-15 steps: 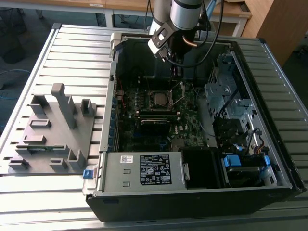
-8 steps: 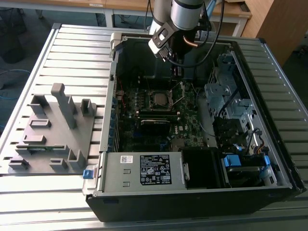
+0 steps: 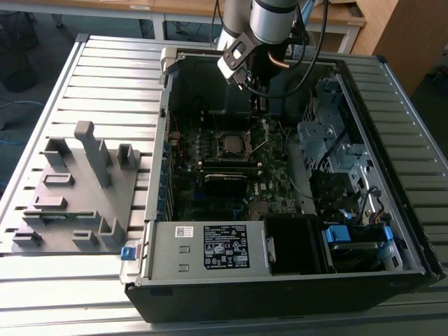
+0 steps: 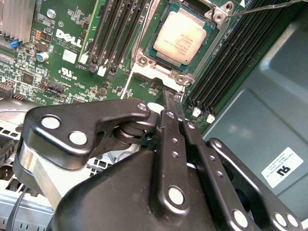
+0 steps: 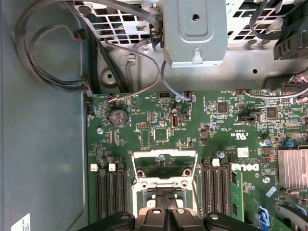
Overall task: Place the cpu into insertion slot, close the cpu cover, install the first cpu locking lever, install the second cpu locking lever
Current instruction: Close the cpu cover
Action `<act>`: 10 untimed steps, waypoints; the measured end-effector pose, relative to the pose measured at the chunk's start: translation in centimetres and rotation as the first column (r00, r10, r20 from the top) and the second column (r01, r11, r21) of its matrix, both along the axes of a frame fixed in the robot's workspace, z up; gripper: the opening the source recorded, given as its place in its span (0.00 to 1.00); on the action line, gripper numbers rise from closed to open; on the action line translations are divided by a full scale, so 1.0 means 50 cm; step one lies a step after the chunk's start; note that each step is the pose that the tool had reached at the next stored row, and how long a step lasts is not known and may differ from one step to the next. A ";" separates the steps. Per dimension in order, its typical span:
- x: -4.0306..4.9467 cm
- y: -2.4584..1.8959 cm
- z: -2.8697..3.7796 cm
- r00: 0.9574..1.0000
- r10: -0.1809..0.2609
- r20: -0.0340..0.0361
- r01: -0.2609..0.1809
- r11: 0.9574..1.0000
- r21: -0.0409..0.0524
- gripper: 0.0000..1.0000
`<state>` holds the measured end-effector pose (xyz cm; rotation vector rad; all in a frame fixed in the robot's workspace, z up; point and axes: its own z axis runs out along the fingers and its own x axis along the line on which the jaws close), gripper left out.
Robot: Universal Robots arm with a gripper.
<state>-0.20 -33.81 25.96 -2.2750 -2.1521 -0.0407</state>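
My claw (image 4: 173,103) pinched shut, nothing visibly held, tips just beside insertion slot (image 4: 179,77) corner. cpu (image 4: 183,35) lies flat in slot, mid motherboard (image 4: 57,62), between memory slots (image 4: 113,33). Judged light, rigid, slick-lidded, fragile underneath; grip opposite edges only.

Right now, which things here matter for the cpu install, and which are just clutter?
Job: cpu; cpu cover; locking lever; gripper.
Lying about: memory slots; coin cell; heatsink; grey fixture tray beside the case.
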 end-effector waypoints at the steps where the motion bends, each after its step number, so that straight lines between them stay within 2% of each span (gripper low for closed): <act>1: 0.000 0.0000 0.000 1.000 0.000 0.000 0.000 1.000 0.000 0.10; 10: 0.008 0.0001 -0.001 1.000 0.000 0.000 0.000 1.000 0.000 0.10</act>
